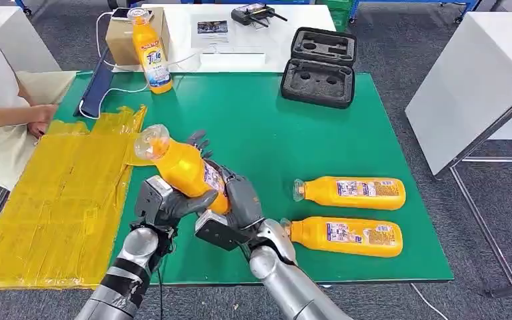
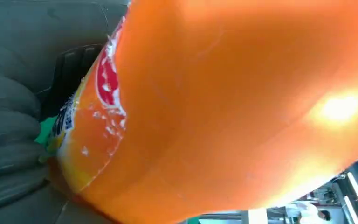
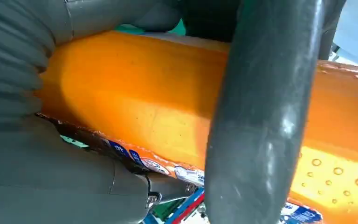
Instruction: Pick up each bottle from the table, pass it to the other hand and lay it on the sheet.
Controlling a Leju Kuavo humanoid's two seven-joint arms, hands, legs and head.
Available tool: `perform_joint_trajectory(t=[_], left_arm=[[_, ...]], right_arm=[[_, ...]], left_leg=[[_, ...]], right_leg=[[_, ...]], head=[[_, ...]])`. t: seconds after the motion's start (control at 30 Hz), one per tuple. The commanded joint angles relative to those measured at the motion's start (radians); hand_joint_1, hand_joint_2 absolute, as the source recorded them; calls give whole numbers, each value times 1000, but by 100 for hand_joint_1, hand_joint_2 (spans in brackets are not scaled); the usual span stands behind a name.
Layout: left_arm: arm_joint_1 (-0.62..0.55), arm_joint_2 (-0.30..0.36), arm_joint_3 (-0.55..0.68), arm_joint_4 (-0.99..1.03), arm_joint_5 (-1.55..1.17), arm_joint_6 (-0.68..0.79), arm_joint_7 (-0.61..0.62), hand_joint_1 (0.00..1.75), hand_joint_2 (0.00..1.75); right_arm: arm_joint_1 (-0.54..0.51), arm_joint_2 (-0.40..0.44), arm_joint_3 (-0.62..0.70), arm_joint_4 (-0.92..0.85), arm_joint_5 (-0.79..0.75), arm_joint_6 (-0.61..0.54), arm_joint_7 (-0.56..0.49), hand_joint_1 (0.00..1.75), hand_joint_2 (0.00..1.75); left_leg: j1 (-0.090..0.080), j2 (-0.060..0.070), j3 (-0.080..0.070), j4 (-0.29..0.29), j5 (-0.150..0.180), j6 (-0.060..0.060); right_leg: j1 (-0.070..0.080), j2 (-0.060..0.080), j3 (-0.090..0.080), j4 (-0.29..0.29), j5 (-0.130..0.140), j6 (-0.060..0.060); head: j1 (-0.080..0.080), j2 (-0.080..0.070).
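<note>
Both arms: silver rounded metal shells, dark bands on the left forearm (image 1: 123, 283). Left hand (image 1: 173, 203): grey boxy back, thick grey thumb. Right hand (image 1: 237, 200): grey ribbed cover, dark glossy fingers (image 3: 261, 116). Thin black cable hangs below the left wrist.

Orange juice bottle (image 1: 185, 171) tilted, cap up-left, above green bench (image 1: 267, 133). Two bottles (image 1: 350, 193) (image 1: 344, 237) lie sideways at right. One bottle (image 1: 151, 52) upright, far edge. Yellow sheet (image 1: 60, 200) at left.
</note>
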Motion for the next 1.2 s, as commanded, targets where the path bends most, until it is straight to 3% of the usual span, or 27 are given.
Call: perform_joint_trajectory(t=[0.03,0.9,0.93,0.97,1.07,1.2], left_arm=[[-67,-8,-9,50,7,12,4,175,175],[-39,-14,20,-11,14,93,3,175,175],[-26,-15,21,-32,10,109,4,175,175],[-9,-12,19,-59,-7,146,9,175,175],[16,-3,29,-108,-37,212,13,175,175],[-10,8,42,-106,-235,421,33,175,175]], right_arm=[[-18,-14,62,114,4,0,-10,175,175],[31,-38,16,11,-4,-56,-21,175,175],[52,-45,11,-32,-10,-67,-29,16,175],[88,-61,6,-113,-12,-76,-36,0,175],[174,-108,-3,-342,-18,-74,-33,0,175],[233,-136,-7,-527,-31,-63,-42,0,175]], left_leg=[[1,-1,5,-1,-2,-1],[1,-2,4,0,-2,-1],[1,-2,6,-1,-2,-1],[1,-2,4,0,-2,-1],[1,-3,5,-1,-3,-1],[0,-2,3,1,-3,-1]], right_leg=[[0,0,6,-1,-2,-1],[1,-1,5,-1,-2,-1],[0,-1,7,-1,-3,-1],[1,-1,5,-1,-2,-1],[0,-1,7,-1,-4,-1],[0,0,4,0,-3,-1]], head=[[0,0],[0,0],[0,0],[0,0],[0,0],[0,0]])
